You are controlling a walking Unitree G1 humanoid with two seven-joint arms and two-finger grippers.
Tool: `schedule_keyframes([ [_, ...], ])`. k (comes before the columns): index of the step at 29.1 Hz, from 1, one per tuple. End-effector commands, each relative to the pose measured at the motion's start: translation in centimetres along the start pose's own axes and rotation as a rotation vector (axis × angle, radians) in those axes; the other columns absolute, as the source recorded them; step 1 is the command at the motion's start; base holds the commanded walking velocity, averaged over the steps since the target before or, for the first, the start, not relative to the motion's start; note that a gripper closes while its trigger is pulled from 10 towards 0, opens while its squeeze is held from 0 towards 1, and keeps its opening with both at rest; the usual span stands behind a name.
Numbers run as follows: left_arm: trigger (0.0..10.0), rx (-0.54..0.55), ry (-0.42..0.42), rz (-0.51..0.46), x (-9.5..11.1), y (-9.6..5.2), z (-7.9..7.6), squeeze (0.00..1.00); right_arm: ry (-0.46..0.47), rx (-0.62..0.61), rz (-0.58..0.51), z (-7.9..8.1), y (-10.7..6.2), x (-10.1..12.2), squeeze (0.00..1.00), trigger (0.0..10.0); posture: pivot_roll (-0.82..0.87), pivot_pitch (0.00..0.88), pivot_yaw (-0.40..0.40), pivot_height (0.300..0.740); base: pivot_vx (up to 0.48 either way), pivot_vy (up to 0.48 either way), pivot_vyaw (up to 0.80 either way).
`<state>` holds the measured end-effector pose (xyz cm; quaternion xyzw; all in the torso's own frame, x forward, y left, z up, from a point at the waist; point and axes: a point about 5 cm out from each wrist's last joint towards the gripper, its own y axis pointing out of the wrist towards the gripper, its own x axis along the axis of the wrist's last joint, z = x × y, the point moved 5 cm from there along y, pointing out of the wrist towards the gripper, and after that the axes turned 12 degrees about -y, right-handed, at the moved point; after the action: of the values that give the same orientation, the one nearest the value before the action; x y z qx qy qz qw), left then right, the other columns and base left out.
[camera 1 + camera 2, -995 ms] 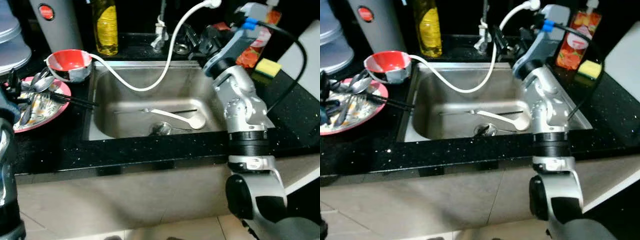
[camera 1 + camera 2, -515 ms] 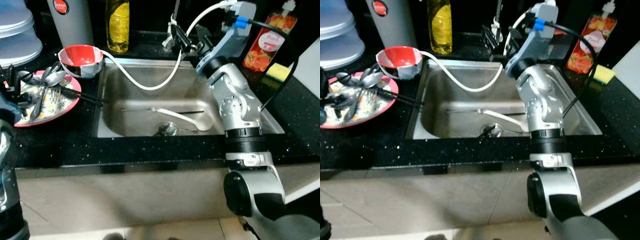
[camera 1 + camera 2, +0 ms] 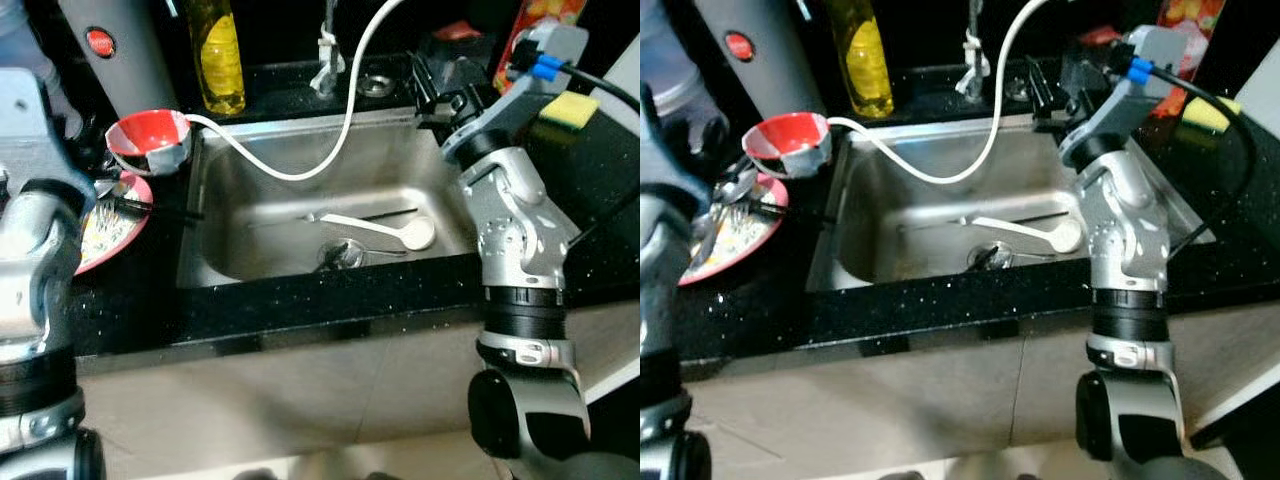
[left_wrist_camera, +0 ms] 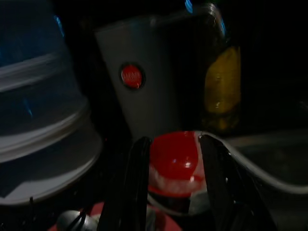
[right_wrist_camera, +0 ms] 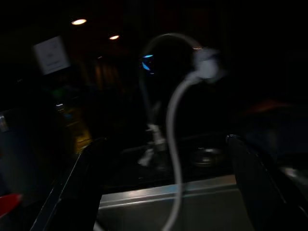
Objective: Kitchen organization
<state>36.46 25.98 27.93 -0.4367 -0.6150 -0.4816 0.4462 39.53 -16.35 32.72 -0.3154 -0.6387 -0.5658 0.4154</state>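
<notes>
While I am standing at the black counter (image 3: 300, 310), my right gripper (image 3: 1052, 92) is hovering over the back right corner of the steel sink (image 3: 215, 255), its two black fingers spread apart and grasping nothing — in the right wrist view they are framing the white hose (image 5: 174, 144) and the sink's rear rim. That hose is arching down from above, dipping across the sink basin, and running to the red bowl (image 3: 148, 135) that is sitting on the counter at the sink's left rear corner. My left gripper (image 4: 175, 192) is hanging above the left counter, fingers parted and empty, pointing toward that red bowl; beyond it in the left wrist view are standing a grey canister with a red round badge (image 4: 144, 91) and a bottle of yellow liquid (image 4: 221, 91). A pink-rimmed plate (image 3: 735, 235) is lying just in front of the bowl, carrying spoons and dark chopsticks — my left arm is covering part of it. Down in the sink, a white ladle (image 3: 385, 228) is lying across the bottom beside the drain (image 3: 335, 255), its bowl toward the right wall, with a thin dark utensil near it that I cannot identify. A yellow sponge (image 3: 565, 108) is resting on the counter to the right of the sink.
</notes>
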Motion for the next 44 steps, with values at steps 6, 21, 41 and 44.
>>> schedule_keyframes([
  [6,10.0,0.021,0.407,0.347,-4.6,-0.2,4.6,0.0,-0.076,-0.021,0.023,-0.6,-2.1,0.2,0.0,10.0,0.01,0.021,0.172,0.74,0.0,0.0,0.0],
  [21,10.0,0.235,0.252,0.419,-7.5,-1.4,8.7,0.0,-0.061,0.025,0.009,0.4,-1.2,1.0,0.0,10.0,0.04,0.0,0.125,0.74,0.0,0.0,0.0],
  [41,10.0,0.226,0.776,0.507,-3.4,-0.2,13.7,0.0,-0.055,0.101,0.059,1.8,-0.5,0.9,0.0,10.0,0.1,0.23,0.146,0.74,0.0,0.0,0.0],
  [44,10.0,0.207,0.807,0.519,-3.4,-0.6,13.6,0.0,-0.04,0.115,0.06,2.3,0.1,0.8,0.0,10.0,0.11,0.224,0.141,0.74,0.0,0.0,0.0],
])
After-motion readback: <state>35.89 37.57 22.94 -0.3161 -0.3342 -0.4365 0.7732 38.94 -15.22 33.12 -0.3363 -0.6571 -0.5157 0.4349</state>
